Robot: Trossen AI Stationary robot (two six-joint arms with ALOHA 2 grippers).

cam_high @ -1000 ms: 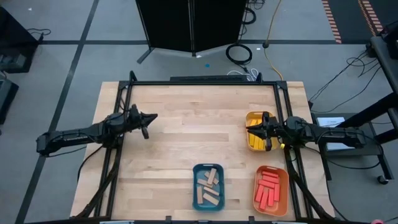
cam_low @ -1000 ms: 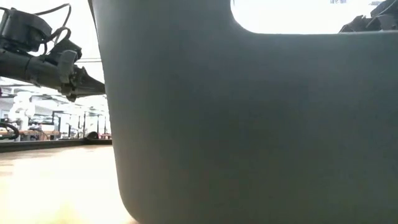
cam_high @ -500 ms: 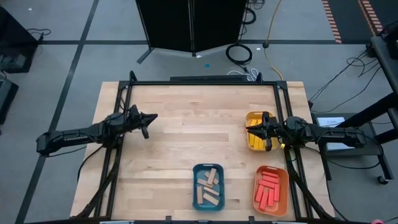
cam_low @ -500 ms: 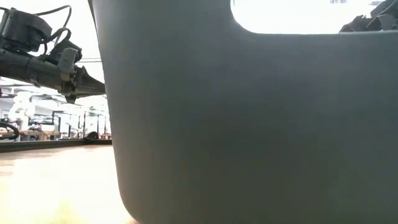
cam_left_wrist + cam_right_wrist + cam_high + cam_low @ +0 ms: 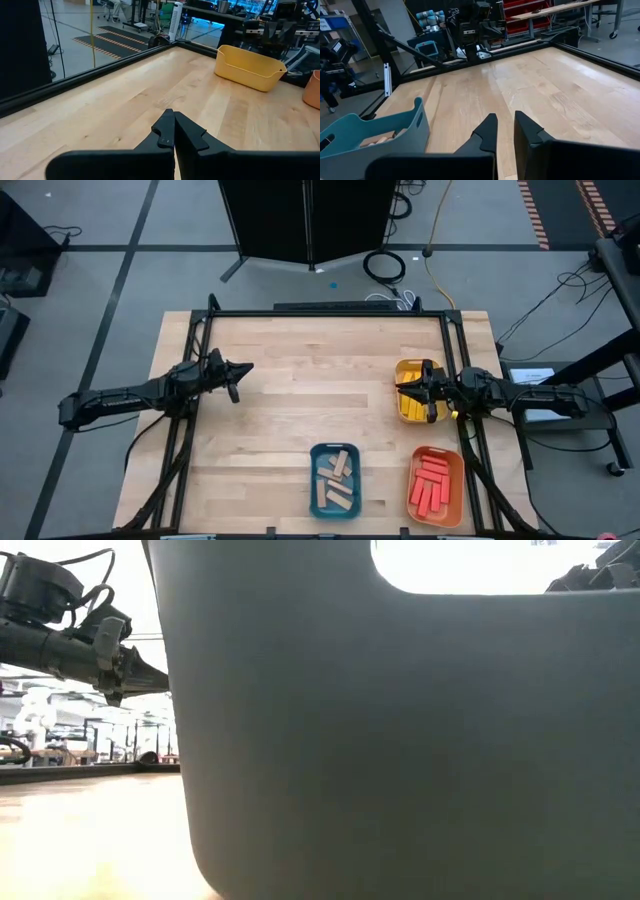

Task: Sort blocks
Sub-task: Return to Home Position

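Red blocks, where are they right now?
In the high view, the red blocks lie in the orange tray at the picture's lower right, on the table's right side, beside the blue tray and below the yellow tray.

You see tan blocks (image 5: 334, 480) jumbled inside the blue tray (image 5: 335, 447); red blocks (image 5: 431, 484) lie side by side just beside it; yellow blocks (image 5: 409, 408) lie beyond those.

From my end I'm seeing tan blocks (image 5: 341, 466) in the blue tray (image 5: 313, 480) at bottom centre, red blocks (image 5: 432, 480) in the orange tray (image 5: 436, 450) at bottom right, a yellow tray (image 5: 410, 364) mid-right, all on a pale wood-grain table (image 5: 320, 390) with a black frame (image 5: 330, 313) over grey floor (image 5: 100, 260) with dark lines.
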